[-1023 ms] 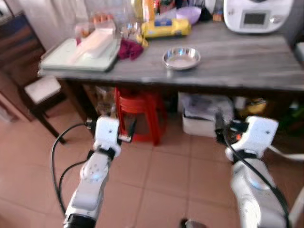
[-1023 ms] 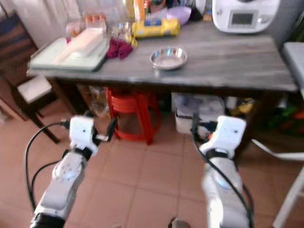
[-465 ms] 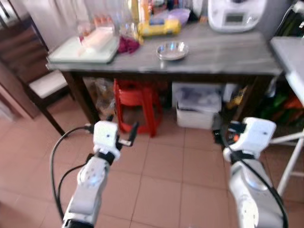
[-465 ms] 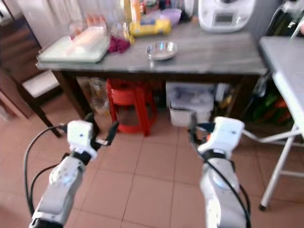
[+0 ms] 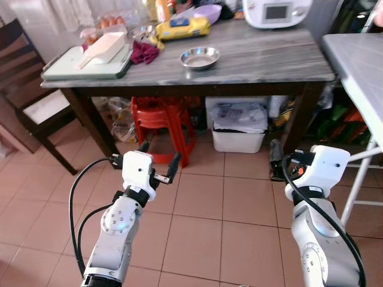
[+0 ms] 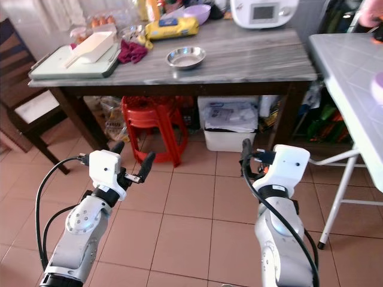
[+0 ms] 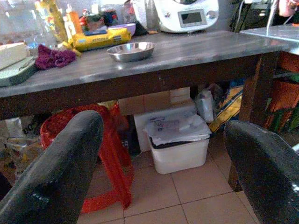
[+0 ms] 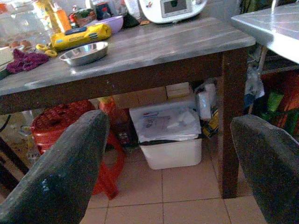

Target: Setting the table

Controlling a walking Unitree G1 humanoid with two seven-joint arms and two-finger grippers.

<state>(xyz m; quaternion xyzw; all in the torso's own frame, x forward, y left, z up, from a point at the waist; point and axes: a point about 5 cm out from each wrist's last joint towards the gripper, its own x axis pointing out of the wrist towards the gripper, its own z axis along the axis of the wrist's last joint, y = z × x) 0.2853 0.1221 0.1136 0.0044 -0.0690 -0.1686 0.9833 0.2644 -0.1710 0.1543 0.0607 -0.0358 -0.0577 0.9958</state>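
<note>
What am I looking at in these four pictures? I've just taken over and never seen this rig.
Two pictures come from the robot's head, looking down at its own silver arms. The left gripper and right gripper hang above the tiled floor, both open and holding nothing. The other two pictures look along each gripper's black fingers. Ahead stands a grey-topped table carrying a steel bowl, a yellow packet, a red cloth, a green tray and a white appliance. Beneath it sit a red stool and a white bin.

One steel bowl [image 5: 200, 57], two purple bowls [image 5: 207, 12], one yellow packet [image 5: 179, 27], one red stool [image 5: 163, 119], one white bin [image 5: 239, 124].
</note>
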